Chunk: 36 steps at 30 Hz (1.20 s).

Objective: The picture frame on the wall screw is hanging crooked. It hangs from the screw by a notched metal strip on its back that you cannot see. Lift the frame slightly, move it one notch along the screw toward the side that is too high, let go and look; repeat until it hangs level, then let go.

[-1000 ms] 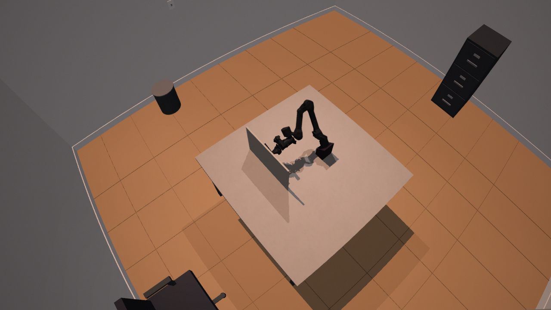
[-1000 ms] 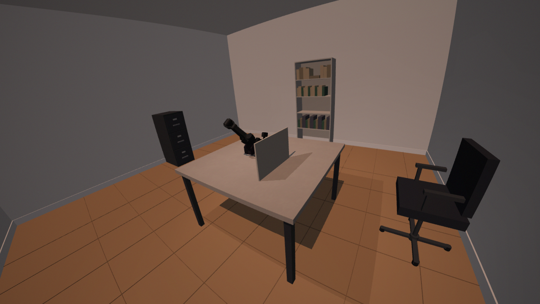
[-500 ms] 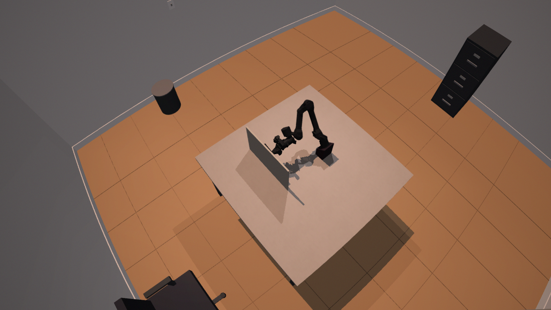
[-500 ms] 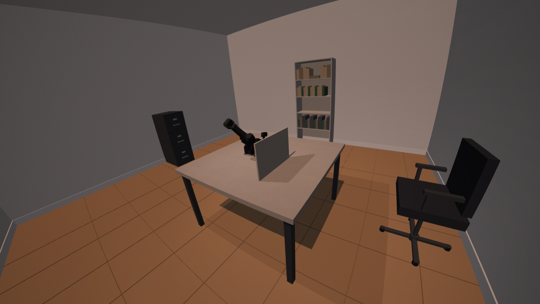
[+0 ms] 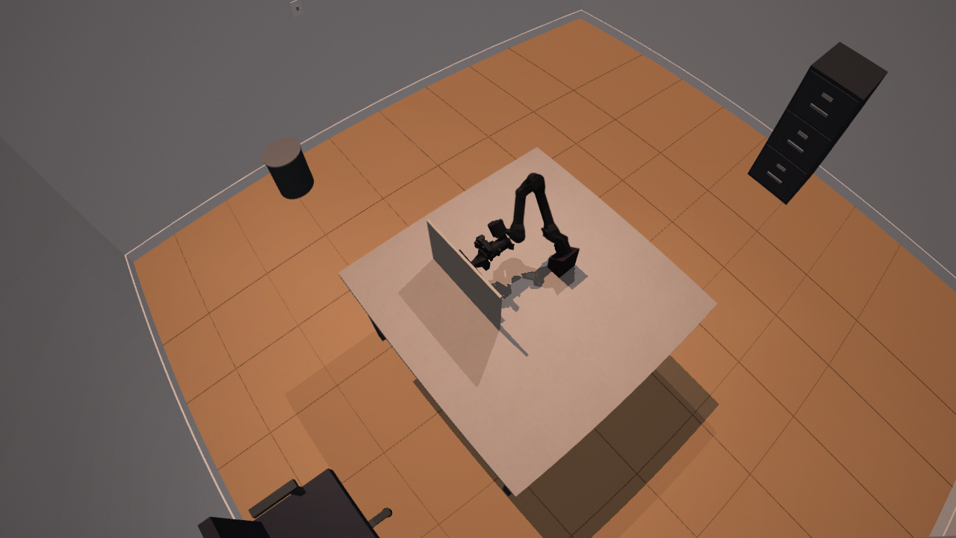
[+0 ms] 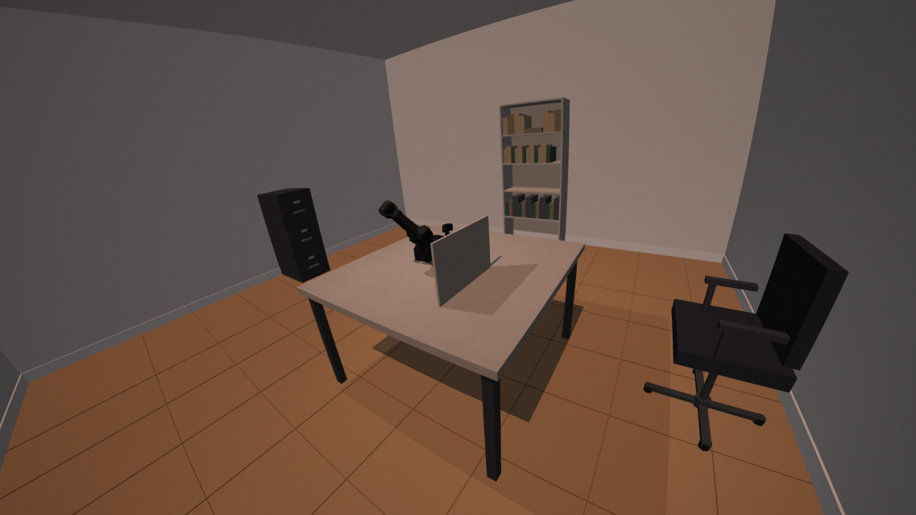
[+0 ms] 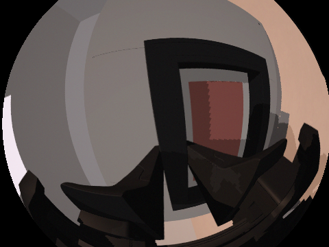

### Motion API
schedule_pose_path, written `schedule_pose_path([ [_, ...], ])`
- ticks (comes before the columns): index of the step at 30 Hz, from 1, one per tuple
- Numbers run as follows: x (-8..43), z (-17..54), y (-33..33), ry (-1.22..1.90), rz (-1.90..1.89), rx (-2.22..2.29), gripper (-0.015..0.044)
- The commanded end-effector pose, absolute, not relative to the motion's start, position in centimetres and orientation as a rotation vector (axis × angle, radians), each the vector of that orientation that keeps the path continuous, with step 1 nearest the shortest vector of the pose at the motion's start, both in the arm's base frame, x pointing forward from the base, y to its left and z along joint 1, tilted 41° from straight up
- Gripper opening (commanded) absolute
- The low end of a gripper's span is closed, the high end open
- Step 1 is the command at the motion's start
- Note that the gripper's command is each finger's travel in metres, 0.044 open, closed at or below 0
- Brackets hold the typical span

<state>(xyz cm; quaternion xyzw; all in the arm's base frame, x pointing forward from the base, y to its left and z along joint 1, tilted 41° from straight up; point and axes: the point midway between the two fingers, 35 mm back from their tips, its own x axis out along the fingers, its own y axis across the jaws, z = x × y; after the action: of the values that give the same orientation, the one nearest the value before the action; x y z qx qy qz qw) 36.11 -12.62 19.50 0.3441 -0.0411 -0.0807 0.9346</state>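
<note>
– black moulding, pinched: the gripper (image 5: 476,267) (image 7: 172,147) has its jaws closed down on one side bar of the picture frame (image 5: 465,259) (image 7: 168,127), a narrow gap between them and the bar filling it.

– and the rest of the frame?

– above the jaws and off to the right-hand jaw's side in the wrist view. the red picture (image 7: 226,110) in its pale border sits past that jaw, which hides the lower part of it.

– what is behind?

– just beyond the fingertips, the upright grey panel (image 5: 461,267) (image 6: 462,261) (image 7: 120,86), standing on the table (image 5: 601,320) (image 6: 384,300). the screw and the notched strip i can't see. farther back past the jaws, only room.

– so which step is it?

– the hold is made, i'd say; lift or sideways shift, i can't tell which. nor can i judge level, since the wrist view bends and tilts everything.

– next move?

– if the strip is seated, a small rise, enough to free the notch, then one notch toward the high side, then down until the screw bears the weight. only then should the jaws part and back off for a look.

– the risk?

– lifting too far could lose the screw, and a one-sided grip may let the frame swing.
</note>
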Motion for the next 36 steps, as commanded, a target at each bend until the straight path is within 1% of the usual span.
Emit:
schedule_pose_path([
  [1,36.11,19.51,-12.65,-0.086,-0.168,0.724,0.0],
  [26,36.1,19.64,-12.56,-0.097,-0.163,0.858,0.0],
  [36,36.1,19.64,-12.53,-0.095,-0.16,0.839,0.026],
])
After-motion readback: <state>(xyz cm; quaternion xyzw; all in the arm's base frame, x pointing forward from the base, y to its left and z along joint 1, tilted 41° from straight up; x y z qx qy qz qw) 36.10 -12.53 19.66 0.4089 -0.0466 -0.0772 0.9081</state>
